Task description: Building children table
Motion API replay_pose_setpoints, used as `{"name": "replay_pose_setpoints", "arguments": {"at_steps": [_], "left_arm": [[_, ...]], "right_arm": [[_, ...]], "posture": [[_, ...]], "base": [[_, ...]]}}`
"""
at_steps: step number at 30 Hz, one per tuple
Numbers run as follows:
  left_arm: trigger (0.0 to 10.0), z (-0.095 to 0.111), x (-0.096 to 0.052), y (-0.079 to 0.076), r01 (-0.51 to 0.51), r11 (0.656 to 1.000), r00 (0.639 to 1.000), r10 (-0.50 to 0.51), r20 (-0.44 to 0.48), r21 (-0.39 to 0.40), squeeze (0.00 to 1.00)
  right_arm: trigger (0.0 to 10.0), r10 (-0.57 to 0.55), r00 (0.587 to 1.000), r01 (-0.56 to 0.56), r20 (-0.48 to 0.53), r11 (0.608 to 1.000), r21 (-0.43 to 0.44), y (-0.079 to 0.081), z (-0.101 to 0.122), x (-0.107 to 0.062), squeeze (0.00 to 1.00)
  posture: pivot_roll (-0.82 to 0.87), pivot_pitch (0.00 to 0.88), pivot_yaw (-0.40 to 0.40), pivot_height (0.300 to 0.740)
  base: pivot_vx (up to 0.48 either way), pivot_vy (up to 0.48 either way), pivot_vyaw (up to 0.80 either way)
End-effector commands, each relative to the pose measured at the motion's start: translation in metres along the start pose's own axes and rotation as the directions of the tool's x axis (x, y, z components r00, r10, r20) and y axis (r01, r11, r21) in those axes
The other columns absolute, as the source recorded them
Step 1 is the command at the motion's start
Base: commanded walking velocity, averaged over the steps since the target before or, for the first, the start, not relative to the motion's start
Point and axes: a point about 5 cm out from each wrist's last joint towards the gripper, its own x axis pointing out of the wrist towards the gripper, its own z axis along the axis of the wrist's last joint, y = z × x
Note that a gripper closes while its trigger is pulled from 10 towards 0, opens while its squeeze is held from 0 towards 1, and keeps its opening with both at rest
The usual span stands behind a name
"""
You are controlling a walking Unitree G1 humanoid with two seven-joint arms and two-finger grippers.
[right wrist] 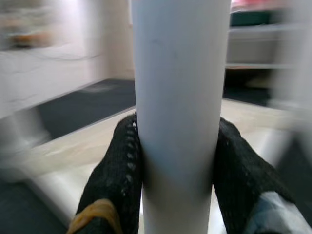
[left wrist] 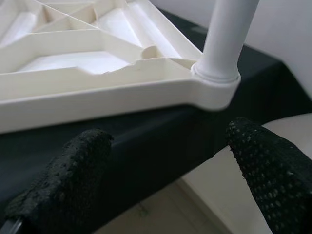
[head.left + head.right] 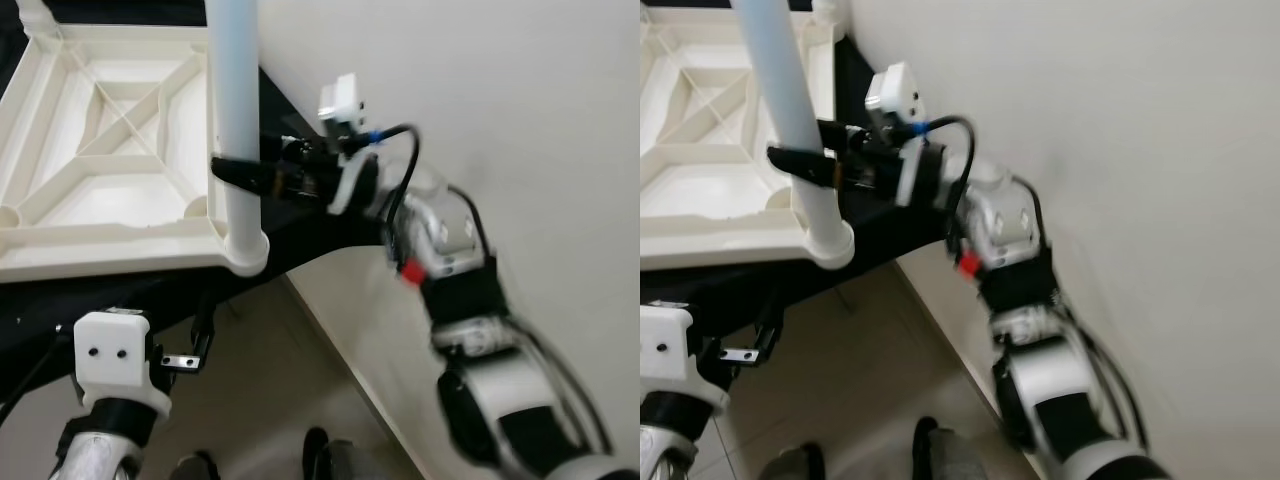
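Note:
A white plastic tabletop (image 3: 100, 150) lies upside down on a black mat, its ribbed underside facing up. A pale tubular table leg (image 3: 235, 120) stands upright in the near right corner socket (image 3: 245, 250). My right gripper (image 3: 240, 172) is shut on the leg a little above the socket; in the right wrist view both black fingers (image 1: 119, 165) press against the leg (image 1: 178, 112). My left gripper (image 3: 195, 345) hangs open below the tabletop's near edge, and in the left wrist view its fingertips (image 2: 78, 161) stand apart in front of the black mat, lower than the corner socket (image 2: 214, 83).
A white wall (image 3: 480, 90) runs close along the right side of the tabletop. Beige tiled floor (image 3: 270, 400) lies below the black mat (image 3: 300, 240). Two dark shoes (image 3: 325, 450) show at the lower edge.

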Motion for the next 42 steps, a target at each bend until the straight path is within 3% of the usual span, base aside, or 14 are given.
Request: {"name": "replay_pose_setpoints", "arguments": {"at_steps": [1,2,4,12,13,15,16,18,22,24,33,34,35,42], "left_arm": [[10.0,-0.003,-0.002,0.001,-0.002,1.0,1.0,0.002,-0.028,0.0,0.0],[10.0,-0.003,-0.002,0.001,-0.002,1.0,1.0,0.002,-0.028,0.0,0.0],[10.0,-0.002,0.002,-0.003,0.015,1.0,1.0,-0.016,-0.016,-0.014,0.0],[10.0,0.0,0.007,0.001,0.0,1.0,1.0,0.0,0.005,-0.006,0.0],[10.0,0.0,0.007,0.002,-0.003,1.0,1.0,0.003,0.004,-0.004,0.0],[10.0,0.0,0.007,0.002,-0.004,1.0,1.0,0.004,0.004,-0.004,0.0],[10.0,0.0,0.006,0.002,-0.004,1.0,1.0,0.004,0.003,-0.003,0.0],[10.0,0.0,0.006,0.001,-0.003,1.0,1.0,0.003,0.001,-0.004,0.0],[10.0,0.0,0.006,0.0,-0.003,1.0,1.0,0.003,-0.001,-0.007,0.0],[10.0,0.0,0.005,-0.001,-0.002,1.0,1.0,0.002,-0.002,-0.012,0.0],[10.0,-0.001,0.003,-0.002,0.001,1.0,1.0,-0.001,-0.011,-0.02,0.0],[10.0,-0.001,0.003,-0.002,0.002,1.0,1.0,-0.003,-0.014,-0.019,0.0],[10.0,-0.001,0.003,-0.003,0.006,1.0,1.0,-0.007,-0.013,-0.02,0.0],[10.0,-0.001,0.003,0.001,0.0,1.0,1.0,0.0,-0.013,-0.007,0.0]], "right_arm": [[0.0,-0.26,0.919,0.254,-0.296,0.965,-0.061,0.0,-0.059,-0.036,0.0],[0.0,-0.26,0.919,0.254,-0.296,0.965,-0.061,0.0,-0.059,-0.036,0.0],[0.0,-0.172,0.931,0.172,-0.322,0.985,-0.026,0.043,-0.066,-0.037,0.0],[0.0,-0.062,0.965,0.064,-0.253,0.998,-0.001,0.04,-0.05,-0.009,0.0],[10.0,-0.043,0.972,0.045,-0.232,0.999,0.003,0.043,-0.046,-0.006,0.0],[10.0,-0.032,0.981,0.034,-0.192,0.999,0.01,0.044,-0.038,-0.004,0.0],[10.0,-0.002,0.988,0.01,-0.152,0.999,0.053,0.048,-0.03,-0.002,0.93],[10.0,0.097,0.993,-0.089,-0.071,0.99,0.114,0.05,-0.013,0.0,1.0],[10.0,0.237,0.971,-0.235,0.0,0.962,0.136,0.052,0.0,-0.001,1.0],[10.0,0.395,0.918,-0.396,0.029,0.913,0.095,0.05,0.005,-0.001,1.0],[10.0,0.603,0.798,-0.603,0.017,0.798,-0.009,0.032,0.014,0.014,1.0],[10.0,0.639,0.769,-0.639,0.016,0.769,-0.005,0.03,0.016,0.016,0.09],[10.0,0.673,0.74,-0.673,0.016,0.74,0.001,0.027,0.019,0.017,0.0],[10.0,0.767,0.638,-0.77,0.066,0.636,0.05,0.015,0.031,0.016,0.0]], "posture": [[0.12,0.317,-0.149,0.74],[0.12,0.317,-0.149,0.74],[0.11,0.302,-0.13,0.74],[0.12,0.3,-0.144,0.74],[0.12,0.3,-0.144,0.74],[0.12,0.295,-0.141,0.74],[0.12,0.297,-0.139,0.74],[0.12,0.301,-0.14,0.74],[0.12,0.305,-0.14,0.74],[0.1,0.307,-0.142,0.74],[0.11,0.315,-0.13,0.74],[0.12,0.315,-0.12,0.74],[0.13,0.323,-0.127,0.74],[0.12,0.324,-0.122,0.74]], "base": [[0.0,0.0,0.0],[0.0,0.0,0.0],[0.0,0.0,0.0],[0.0,0.0,0.0],[0.0,0.0,0.0],[0.0,0.0,0.0],[0.0,0.0,0.0],[0.0,0.0,0.0],[0.0,0.0,0.0],[0.0,0.0,0.0],[0.0,0.0,0.0],[0.0,0.0,0.0],[0.0,0.0,0.0],[0.0,0.0,0.0]]}}
